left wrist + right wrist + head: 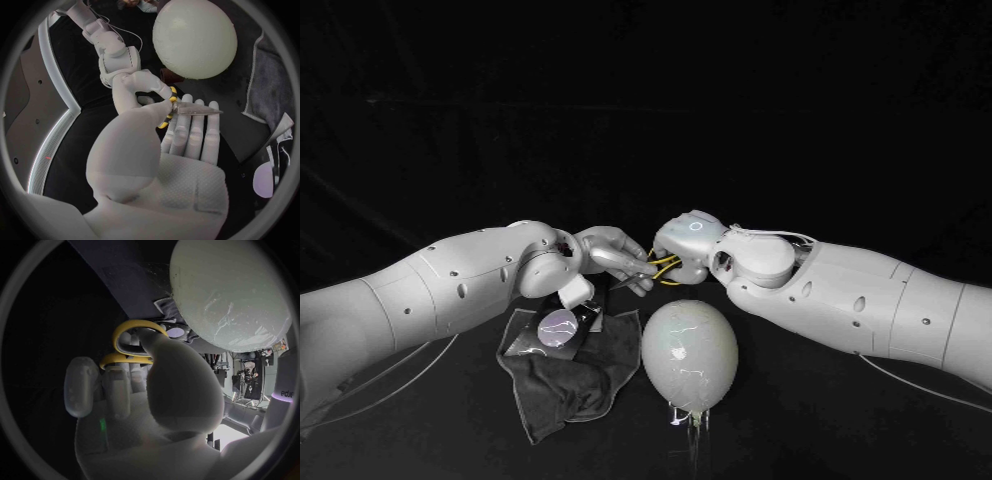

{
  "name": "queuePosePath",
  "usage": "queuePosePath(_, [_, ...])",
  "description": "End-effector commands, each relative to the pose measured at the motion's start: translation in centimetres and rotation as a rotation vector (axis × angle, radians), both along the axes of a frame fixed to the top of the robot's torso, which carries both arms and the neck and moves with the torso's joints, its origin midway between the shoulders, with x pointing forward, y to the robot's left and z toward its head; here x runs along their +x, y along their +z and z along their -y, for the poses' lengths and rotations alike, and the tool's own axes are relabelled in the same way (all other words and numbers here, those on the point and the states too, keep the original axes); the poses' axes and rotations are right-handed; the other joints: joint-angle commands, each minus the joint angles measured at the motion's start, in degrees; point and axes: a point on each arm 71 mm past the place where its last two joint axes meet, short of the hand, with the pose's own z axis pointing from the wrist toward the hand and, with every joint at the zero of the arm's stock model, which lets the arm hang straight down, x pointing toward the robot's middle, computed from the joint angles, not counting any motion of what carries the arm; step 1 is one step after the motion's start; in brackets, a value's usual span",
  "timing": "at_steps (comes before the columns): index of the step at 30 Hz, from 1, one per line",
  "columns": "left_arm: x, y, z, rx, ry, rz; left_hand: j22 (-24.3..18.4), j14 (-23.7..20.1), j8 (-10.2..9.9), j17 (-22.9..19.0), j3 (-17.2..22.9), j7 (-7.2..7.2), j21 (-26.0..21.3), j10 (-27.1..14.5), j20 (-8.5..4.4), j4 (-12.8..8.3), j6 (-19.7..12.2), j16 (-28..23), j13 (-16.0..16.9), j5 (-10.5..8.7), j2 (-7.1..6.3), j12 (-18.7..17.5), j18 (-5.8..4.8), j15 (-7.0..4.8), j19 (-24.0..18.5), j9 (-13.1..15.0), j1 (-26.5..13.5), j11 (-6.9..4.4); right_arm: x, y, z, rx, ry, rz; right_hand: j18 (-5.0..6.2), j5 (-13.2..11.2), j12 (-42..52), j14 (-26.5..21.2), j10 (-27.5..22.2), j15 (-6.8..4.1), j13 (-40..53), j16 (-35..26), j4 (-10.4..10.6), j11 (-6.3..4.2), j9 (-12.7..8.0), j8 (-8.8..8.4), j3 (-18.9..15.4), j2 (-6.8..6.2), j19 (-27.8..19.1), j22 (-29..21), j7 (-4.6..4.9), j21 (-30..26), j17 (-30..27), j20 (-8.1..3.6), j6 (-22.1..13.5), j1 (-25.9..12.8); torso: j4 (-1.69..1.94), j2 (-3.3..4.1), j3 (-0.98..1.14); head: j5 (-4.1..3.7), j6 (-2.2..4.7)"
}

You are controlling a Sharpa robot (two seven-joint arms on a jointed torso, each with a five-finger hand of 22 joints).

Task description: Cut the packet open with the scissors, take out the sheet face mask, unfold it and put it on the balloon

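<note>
Clearly scissors (197,111) in right robot hand (156,400).

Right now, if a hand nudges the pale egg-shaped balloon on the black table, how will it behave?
The pale egg-shaped balloon probably rolls or skids off easily: it looks inflated, light, and stands on its tied end. The dark cloth beside it might stop it on that side.

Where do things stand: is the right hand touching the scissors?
Touching. The right wrist view shows the right hand with its fingers through the yellow loops of the scissors.
</note>
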Motion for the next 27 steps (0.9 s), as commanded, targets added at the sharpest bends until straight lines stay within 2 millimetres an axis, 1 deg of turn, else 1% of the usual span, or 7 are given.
queuePosePath(1, [-0.6,1.4,2.0,-0.096,-0.106,0.018,-0.1,0.3,0.3,0.1,0.2,-0.48,-0.2,0.0,-0.05,-0.5,-0.1,0.3,0.0,0.17,0.31,-0.2,1.01,0.12,0.1,5.0,-0.2,-0.12,-0.1,-1.1,-0.2,-0.056,-0.016,-0.042,-0.42,0.0,55.0,5.6,21.0,-0.49,41.5,-0.3,2.7,-6.8,2.7,1.7,1.5,2.09,-1.0,3.9,-1.92,-1.0,12.9,0.14,-0.1,-1.5,-0.02,0.03,0.05,-0.07,0.02])
queuePosePath(4, [-0.6,1.5,2.0,-0.096,-0.107,0.017,-0.1,0.3,0.3,0.1,0.2,-0.48,-0.2,-0.1,-0.04,-0.5,-0.1,0.3,0.0,0.17,0.36,-0.2,1.0,0.13,0.1,5.0,-0.3,-0.11,-0.1,-1.1,-0.1,-0.054,-0.02,-0.052,0.07,0.0,35.6,2.6,12.0,0.41,17.3,-4.6,3.4,-5.69,2.3,-1.03,3.4,3.37,-2.4,2.4,-0.23,-2.9,1.1,0.2,-4.5,-0.8,-0.17,-0.02,0.04,0.04,0.07])
queuePosePath(5, [-0.7,1.5,2.0,-0.096,-0.109,0.016,-0.1,0.3,0.3,0.1,0.2,-0.48,-0.2,-0.1,-0.04,-0.5,-0.1,0.3,0.0,0.17,0.36,-0.2,1.0,0.13,0.1,5.0,-0.3,-0.11,-0.1,-1.1,-0.1,-0.053,-0.021,-0.058,-0.05,0.0,13.2,2.5,1.6,1.43,-5.7,-5.2,3.5,-4.11,1.2,-3.59,4.7,3.97,-1.9,2.9,0.97,-2.5,0.0,0.16,-7.7,-0.1,-0.21,-0.03,0.04,0.07,0.09])
queuePosePath(9, [-0.7,1.5,2.2,-0.098,-0.116,0.016,-0.1,0.3,0.3,0.1,0.2,-0.48,-0.2,-0.1,-0.03,-0.5,-0.2,0.3,0.0,0.17,0.39,-0.2,0.99,0.13,0.1,5.1,-0.3,-0.1,-0.1,-1.3,-0.2,-0.057,-0.024,-0.085,-0.22,-0.3,-8.8,2.3,-4.2,4.35,-20.1,-6.7,2.2,-0.36,-0.6,-7.64,9.5,5.27,-1.5,3.1,4.36,-2.5,-2.8,1.06,-11.9,2.6,-0.15,0.07,0.07,0.03,0.19])
queuePosePath(11, [-0.8,1.5,2.4,-0.101,-0.119,0.015,-0.1,0.3,0.3,0.1,0.2,-0.48,-0.2,-0.1,-0.02,-0.5,-0.2,0.2,0.0,0.17,0.43,-0.2,0.99,0.14,0.1,5.1,-0.3,-0.1,-0.1,-1.4,-0.3,-0.064,-0.023,-0.101,-0.14,-0.1,-14.4,2.3,-4.0,5.14,-24.5,-7.2,1.3,0.14,-1.2,-8.87,10.7,5.26,-1.5,2.9,5.15,-2.8,-3.8,1.67,-13.2,3.0,-0.16,0.07,0.07,0.03,0.23])
queuePosePath(14, [-0.8,1.5,2.6,-0.105,-0.122,0.015,-0.1,0.3,0.3,0.1,0.2,-0.48,-0.3,-0.1,-0.01,-0.4,-0.2,0.2,0.0,0.17,0.47,-0.3,0.98,0.16,0.0,5.1,-0.4,-0.08,-0.1,-1.6,-0.3,-0.074,-0.025,-0.123,0.12,-0.2,-20.9,2.3,-3.3,5.5,-30.3,-7.5,-0.4,0.94,-2.2,-10.44,13.5,5.98,-1.8,2.5,5.61,-3.4,-4.2,2.36,-14.3,3.3,-0.19,0.06,0.05,0.06,0.28])
queuePosePath(27, [-1.0,1.5,3.1,-0.111,-0.141,0.008,-0.2,0.2,0.4,0.1,0.3,-0.5,-0.3,-0.2,0.04,-0.4,-0.4,0.2,0.0,0.16,0.63,-0.3,0.96,0.19,0.0,5.3,-0.5,-0.05,-0.2,-2.4,-0.4,-0.139,-0.052,-0.202,0.6,-0.1,-28.5,2.3,-2.0,5.72,-38.0,-7.6,-2.8,0.93,-4.2,-13.0,17.2,7.3,-2.8,1.3,5.63,-5.4,-4.6,2.58,-15.7,2.2,-0.15,0.06,0.0,-0.2,0.43])
